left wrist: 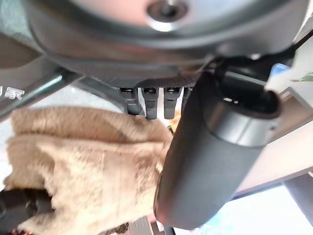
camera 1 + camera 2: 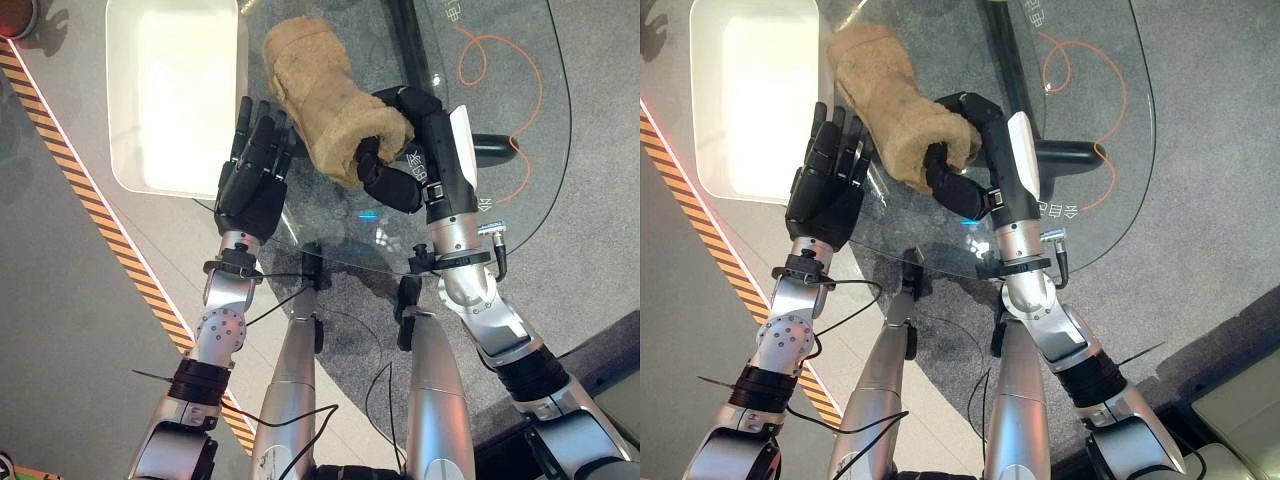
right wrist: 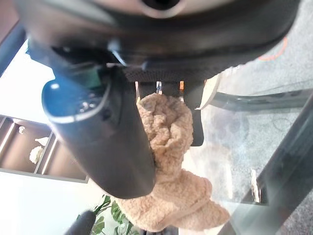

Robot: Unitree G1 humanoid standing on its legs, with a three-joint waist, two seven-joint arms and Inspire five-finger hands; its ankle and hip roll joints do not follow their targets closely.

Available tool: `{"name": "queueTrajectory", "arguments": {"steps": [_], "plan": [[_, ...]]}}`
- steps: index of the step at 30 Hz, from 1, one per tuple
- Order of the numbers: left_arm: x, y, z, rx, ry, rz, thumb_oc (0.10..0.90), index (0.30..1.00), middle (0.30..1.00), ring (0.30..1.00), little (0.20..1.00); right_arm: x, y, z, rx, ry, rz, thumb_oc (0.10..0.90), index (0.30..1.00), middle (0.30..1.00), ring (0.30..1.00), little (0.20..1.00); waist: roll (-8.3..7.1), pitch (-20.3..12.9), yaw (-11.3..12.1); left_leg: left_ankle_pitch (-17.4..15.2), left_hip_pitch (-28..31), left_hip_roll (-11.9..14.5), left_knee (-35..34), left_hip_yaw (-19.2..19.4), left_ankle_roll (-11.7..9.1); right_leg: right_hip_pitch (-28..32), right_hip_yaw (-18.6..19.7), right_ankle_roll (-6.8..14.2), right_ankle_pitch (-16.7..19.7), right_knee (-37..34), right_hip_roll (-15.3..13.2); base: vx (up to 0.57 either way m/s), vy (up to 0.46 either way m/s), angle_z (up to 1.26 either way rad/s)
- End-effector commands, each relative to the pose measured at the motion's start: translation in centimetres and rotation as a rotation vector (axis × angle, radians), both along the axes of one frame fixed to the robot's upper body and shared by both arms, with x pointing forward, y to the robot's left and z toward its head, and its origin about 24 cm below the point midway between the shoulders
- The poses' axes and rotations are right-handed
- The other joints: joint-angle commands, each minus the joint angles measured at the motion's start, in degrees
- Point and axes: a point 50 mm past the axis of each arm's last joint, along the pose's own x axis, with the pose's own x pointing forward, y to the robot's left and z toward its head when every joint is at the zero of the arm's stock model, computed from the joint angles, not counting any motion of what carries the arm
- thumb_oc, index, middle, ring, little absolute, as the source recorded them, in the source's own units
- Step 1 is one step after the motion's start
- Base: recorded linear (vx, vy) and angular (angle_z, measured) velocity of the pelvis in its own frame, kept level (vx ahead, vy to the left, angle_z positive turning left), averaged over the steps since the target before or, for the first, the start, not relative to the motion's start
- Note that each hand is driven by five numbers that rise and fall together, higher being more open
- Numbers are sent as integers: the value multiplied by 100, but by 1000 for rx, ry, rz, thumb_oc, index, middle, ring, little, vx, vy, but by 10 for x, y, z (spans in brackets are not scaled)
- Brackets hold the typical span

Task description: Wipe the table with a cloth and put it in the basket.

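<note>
While held bunched in the air above the glass tabletop (image 2: 500, 90), being pinched at its near end by the right robot hand (image 2: 400, 170), thumb and fingers curling round the tan fleecy cloth (image 2: 320, 95). Stretching away from that grip toward the far side, just beside the white basket (image 2: 120, 130), touching or slightly overlapping its right rim, hard to tell which. Hovering with fingers straight and spread, holding nothing, over the near right corner of the basket and the tabletop's edge: the left robot hand (image 2: 252, 180), fingertips close to the cloth's left side. Running across grey carpet on the left, an orange-and-black striped floor strip (image 2: 90, 200). Curling under the glass beyond the cloth, an orange cord (image 2: 480, 50).
</note>
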Motion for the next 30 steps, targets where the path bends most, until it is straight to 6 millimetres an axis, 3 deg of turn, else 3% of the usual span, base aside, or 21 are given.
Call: {"name": "queueTrajectory", "arguments": {"steps": [1,11,30], "plan": [[-12,-8,56,-24,-303,-64,800,900,900,900,900,-46,31,77,76,-384,277,100,300,300,300,200,-265,-148,17,-851,346,-583,428,644,598,442,-180,55,907,-1519,417,0,0,0],[-13,-11,61,-8,-328,-83,800,900,900,900,900,-46,44,76,-72,-347,316,100,300,300,300,200,-258,-148,56,-849,321,-596,435,640,594,418,-223,52,905,-1522,391,0,0,0],[-16,-16,65,24,-360,-104,800,900,900,900,900,-39,52,70,-193,-280,309,100,300,300,300,200,-270,-148,102,-859,285,-629,438,609,608,370,-263,61,917,-1528,389,0,0,0]]}}
